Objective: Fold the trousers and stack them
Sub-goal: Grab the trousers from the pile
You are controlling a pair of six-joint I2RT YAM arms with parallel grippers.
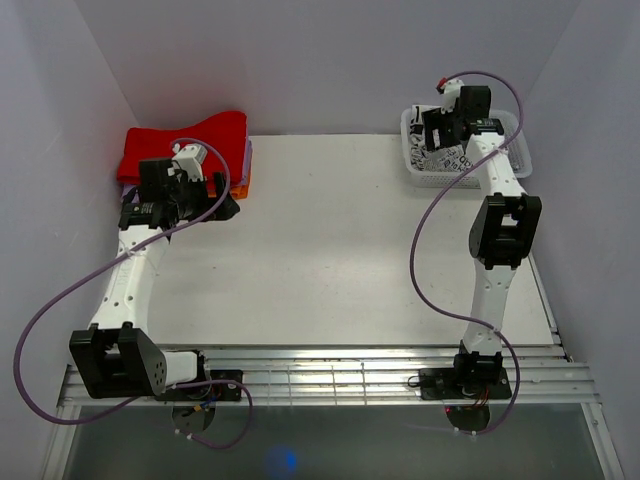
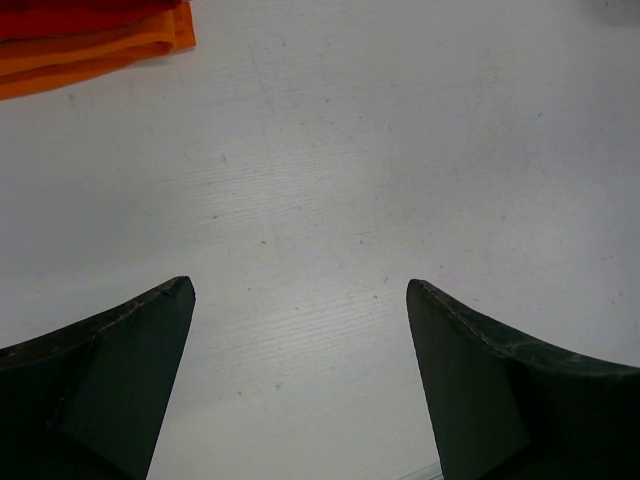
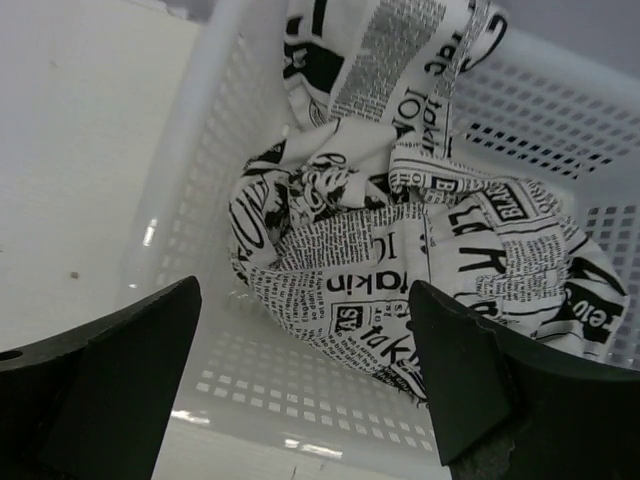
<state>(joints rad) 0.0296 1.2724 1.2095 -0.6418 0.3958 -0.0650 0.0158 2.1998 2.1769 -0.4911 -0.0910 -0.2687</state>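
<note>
The trousers (image 3: 400, 230), white cloth printed with black newspaper text, lie crumpled inside a white perforated basket (image 3: 210, 190). From above, a patch of the trousers (image 1: 441, 158) shows in the basket (image 1: 412, 150) at the back right, partly hidden by my right arm. My right gripper (image 3: 300, 330) hangs open over the basket's near rim, both fingers apart and nothing between them. At the back left, my left gripper (image 2: 298, 300) is open high over bare table, beside a stack of folded cloths (image 1: 190, 140).
The stack of folded cloths holds a red cloth on top, with purple (image 1: 247, 158) and orange (image 2: 90, 50) edges below. The white tabletop (image 1: 320, 250) lies between the arms. Grey walls close in at left, back and right. A metal rail (image 1: 330, 375) runs along the near edge.
</note>
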